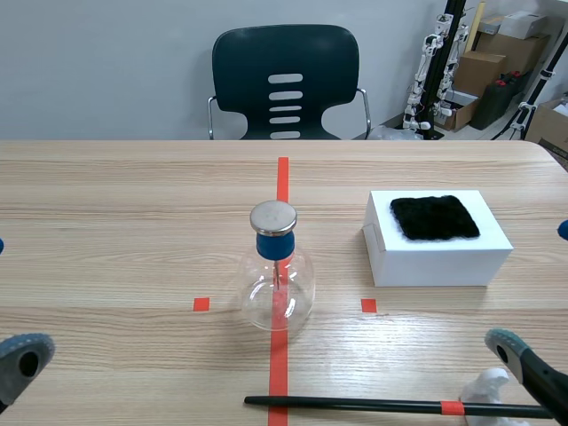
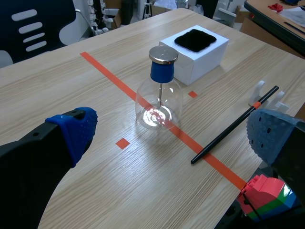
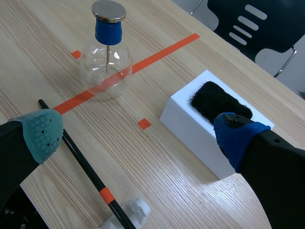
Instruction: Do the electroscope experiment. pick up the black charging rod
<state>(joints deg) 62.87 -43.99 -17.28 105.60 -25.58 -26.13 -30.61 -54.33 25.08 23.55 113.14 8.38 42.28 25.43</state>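
The left end effector (image 1: 11,300) gapes wide at lower left, the right end effector (image 1: 535,286) likewise at lower right.

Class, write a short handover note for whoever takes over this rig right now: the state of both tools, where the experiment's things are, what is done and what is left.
The left tool is open and empty, low at its own side.
The right tool is open and empty, by the rod's orange-banded end.
The black charging rod lies nearest the robot, across the tape line, with one end on a white rest.
The electroscope flask stands upright on the tape line. The black fur pad lies on the white box.
Done: nothing gripped yet.
Left: close on the rod and lift it.
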